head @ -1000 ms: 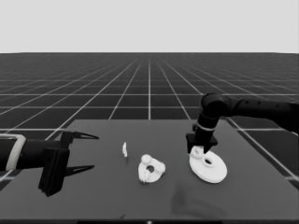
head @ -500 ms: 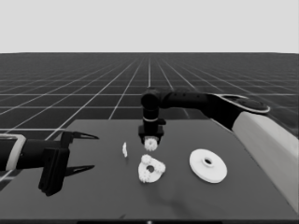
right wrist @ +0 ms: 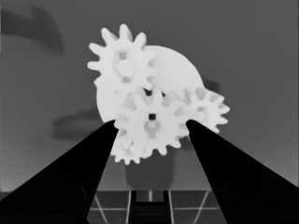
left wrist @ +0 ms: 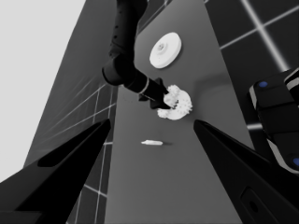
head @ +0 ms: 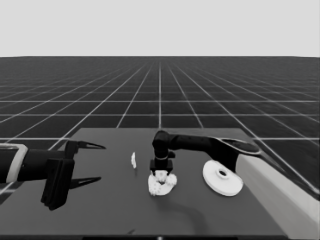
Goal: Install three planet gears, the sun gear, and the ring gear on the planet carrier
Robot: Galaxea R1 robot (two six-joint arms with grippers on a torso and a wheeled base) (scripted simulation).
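- Head view: the right gripper hangs straight down over a white clump near the middle of the dark table. That clump is the smaller round part with gears on it, but from here it reads only as a lumpy white heap; no teeth can be counted. Whether the fingers are pinching anything is hard to tell among the white gears around their tips. The larger round part lies flat to the right, well apart, a smooth disc with a raised hub and a small dark hole. A thin white piece stands left of the clump. The left gripper waits over the table's left end, fingers spread wide, nothing between them.
- Left wrist view: its two wedges frame the scene from the side. The thin white piece shows as a pointed sliver, and the spiky rim of the clump is plain here, with the right arm's tip pressed against it.
- Right wrist view: only this one sorts the gears out. A centre gear sits between the two fingers, their tips at its flanks, apparently clamped on it. Around it lie a large upper gear, one at the right, and a lower one mostly covered. The flat disc beneath peeps out behind them.
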